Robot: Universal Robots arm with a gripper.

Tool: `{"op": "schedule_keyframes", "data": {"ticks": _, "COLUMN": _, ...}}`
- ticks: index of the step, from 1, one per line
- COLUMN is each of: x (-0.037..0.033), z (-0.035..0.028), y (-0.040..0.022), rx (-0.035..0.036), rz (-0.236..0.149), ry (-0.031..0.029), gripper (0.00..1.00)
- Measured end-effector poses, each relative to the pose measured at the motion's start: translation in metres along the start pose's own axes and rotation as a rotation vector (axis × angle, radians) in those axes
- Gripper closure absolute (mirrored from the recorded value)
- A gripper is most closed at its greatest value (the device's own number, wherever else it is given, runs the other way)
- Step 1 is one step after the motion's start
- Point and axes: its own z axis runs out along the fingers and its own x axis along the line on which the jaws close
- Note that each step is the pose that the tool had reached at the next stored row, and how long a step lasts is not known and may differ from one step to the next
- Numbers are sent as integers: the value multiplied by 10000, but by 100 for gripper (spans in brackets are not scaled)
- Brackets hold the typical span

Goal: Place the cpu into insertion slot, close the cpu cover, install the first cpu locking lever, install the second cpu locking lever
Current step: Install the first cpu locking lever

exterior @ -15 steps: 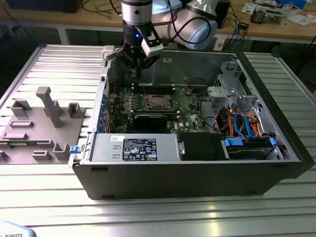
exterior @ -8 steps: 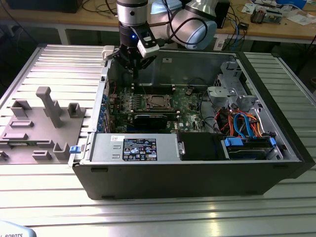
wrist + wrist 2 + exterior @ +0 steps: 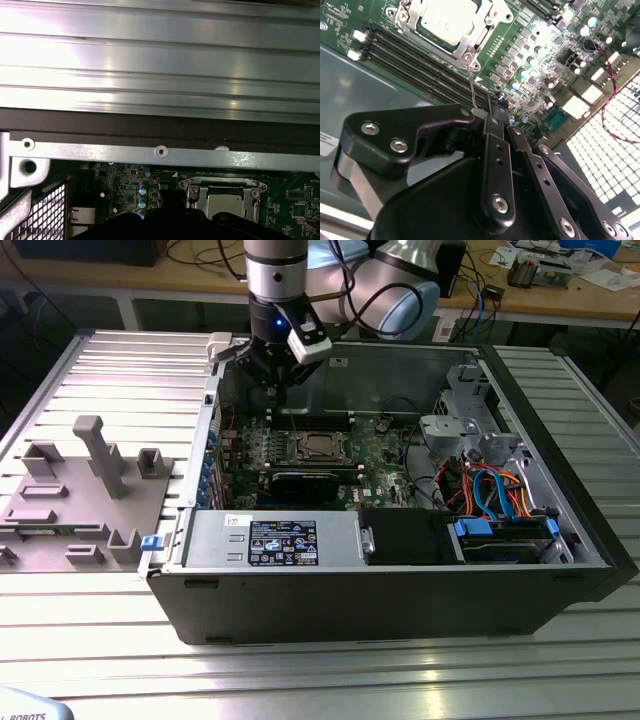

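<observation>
Open computer case (image 3: 400,580) lies on the ribbed metal desk (image 3: 300,670), motherboard (image 3: 380,455) facing up. The tool (image 3: 272,390) hangs inside the case over the board's far edge, toward the exterior view's left, just behind the socket. In the second wrist view the tool (image 3: 497,102) has its black fingers (image 3: 492,125) drawn together with nothing between them, so it is clenched on nothing; a thin metal locking lever (image 3: 471,85) stands up from the socket corner right beside the fingertips, and contact cannot be told. The cpu (image 3: 447,20) sits in the insertion slot (image 3: 322,446), silver top showing, with the cpu cover (image 3: 475,42) lying flat around it as a metal frame; in the first wrist view the cpu (image 3: 225,206) and the cpu cover (image 3: 224,185) also show below the case's metal rail (image 3: 160,155). Black memory slots (image 3: 425,70) run beside the socket. A grey fixture block (image 3: 75,490) sits on the desk to the exterior view's left of the case, well apart from the tool.
</observation>
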Motion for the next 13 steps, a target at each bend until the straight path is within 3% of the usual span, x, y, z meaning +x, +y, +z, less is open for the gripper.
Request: {"op": "schedule_keyframes", "data": {"ticks": 13, "x": -37, "z": 8, "y": -1, "rx": 0, "rz": 0, "ry": 0, "gripper": 89}}
